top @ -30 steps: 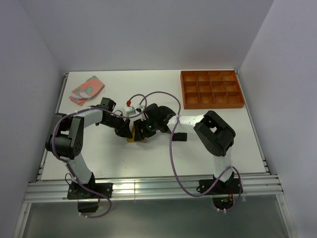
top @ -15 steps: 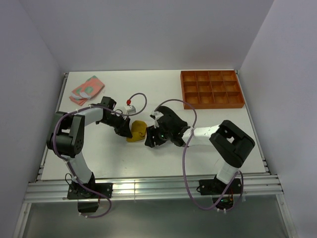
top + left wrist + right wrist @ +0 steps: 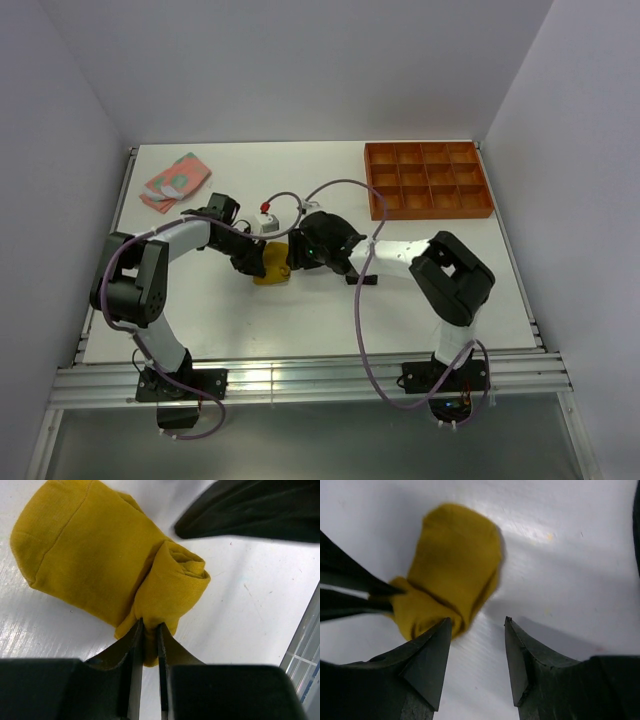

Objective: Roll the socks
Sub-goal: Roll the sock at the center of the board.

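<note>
A mustard-yellow sock (image 3: 272, 267), partly rolled, lies on the white table (image 3: 300, 320) between the two grippers. My left gripper (image 3: 149, 625) is shut on the rolled end of this sock (image 3: 100, 555), with fabric pinched between its fingers. From the other side my right gripper (image 3: 477, 620) stands open, nothing between its jaws, and its left fingertip sits just at the sock's (image 3: 450, 575) edge. In the top view the left gripper (image 3: 252, 262) and right gripper (image 3: 296, 258) flank the sock closely. A pink sock with green patches (image 3: 176, 180) lies at the far left.
An orange tray (image 3: 428, 180) with square compartments stands at the far right of the table. A small black item (image 3: 366, 281), possibly a sock, lies under the right arm's forearm. Cables loop over the middle of the table.
My right gripper swung out to the right and came back up to the yellow sock, its jaws narrowing somewhat. The left gripper kept its hold on the sock in place.
</note>
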You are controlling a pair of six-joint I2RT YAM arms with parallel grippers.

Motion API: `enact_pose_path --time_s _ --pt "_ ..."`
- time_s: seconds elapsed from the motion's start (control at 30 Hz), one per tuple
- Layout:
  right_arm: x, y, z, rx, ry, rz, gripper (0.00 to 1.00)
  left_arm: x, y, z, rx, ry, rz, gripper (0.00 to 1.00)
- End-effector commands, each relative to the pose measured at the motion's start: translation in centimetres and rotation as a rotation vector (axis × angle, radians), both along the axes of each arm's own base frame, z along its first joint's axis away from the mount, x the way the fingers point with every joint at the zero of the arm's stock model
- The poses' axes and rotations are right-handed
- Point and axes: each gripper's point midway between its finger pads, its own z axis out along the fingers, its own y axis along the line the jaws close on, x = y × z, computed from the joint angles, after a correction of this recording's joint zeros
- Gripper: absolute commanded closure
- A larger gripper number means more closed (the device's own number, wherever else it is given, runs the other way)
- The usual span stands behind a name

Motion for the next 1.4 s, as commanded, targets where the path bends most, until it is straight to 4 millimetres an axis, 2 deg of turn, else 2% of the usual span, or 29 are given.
enact_pose_path --time_s 0.0,0.07,0.1,0.17,0.4,0.5,0.73,0.77,0.97,1.1,1.2,1.33,1.37 --pt "1.6 1.7 0.7 -0.023 -0.003 -0.048 0.45 0.0 1.1 -1.1 0.091 -0.017 0.020 1.00" --pt "2.4 2.0 0.6 -0.057 0.015 -0.073 0.45 0.0 0.9 -0.9 0.092 -0.027 0.018 1.00" --pt "2.5 2.0 -0.4 -0.081 0.031 -0.083 0.44 0.0 0.9 -0.8 0.092 -0.028 0.018 1.00" --pt "2.9 2.4 -0.4 -0.082 0.034 -0.086 0.44 -0.1 0.7 -0.6 0.088 -0.027 0.016 1.00" --pt "2.7 1.6 -2.5 -0.134 0.065 -0.116 0.45 -0.2 0.2 -0.2 0.079 -0.038 0.009 1.00" --pt "2.7 1.7 -3.2 -0.166 0.069 -0.105 0.56 -0.2 0.0 -0.4 0.081 -0.034 0.008 1.00" --pt "2.2 3.0 -4.1 -0.207 0.065 -0.053 0.71 -0.1 -0.5 0.1 0.076 -0.038 -0.002 1.00" --pt "2.0 3.1 -4.4 -0.213 0.067 -0.050 0.76 -0.1 -0.5 0.2 0.072 -0.038 -0.003 1.00" --pt "3.4 2.0 -4.4 -0.260 0.027 -0.101 0.98 -1.1 -1.2 0.4 0.047 0.007 -0.054 1.00" --pt "4.8 1.2 -4.2 -0.266 -0.003 -0.125 1.00 -2.9 -1.7 0.0 0.028 0.113 -0.133 1.00" --pt "5.4 1.4 -4.2 -0.267 -0.021 -0.109 1.00 -3.1 -1.9 -0.2 0.026 0.150 -0.144 1.00" --pt "5.6 1.4 -4.0 -0.273 -0.036 -0.106 1.00 -3.6 -1.9 -1.4 0.043 0.231 -0.144 1.00" --pt "5.7 1.6 -3.5 -0.254 -0.051 -0.102 1.00 -3.4 -2.0 -1.4 0.044 0.238 -0.142 1.00"
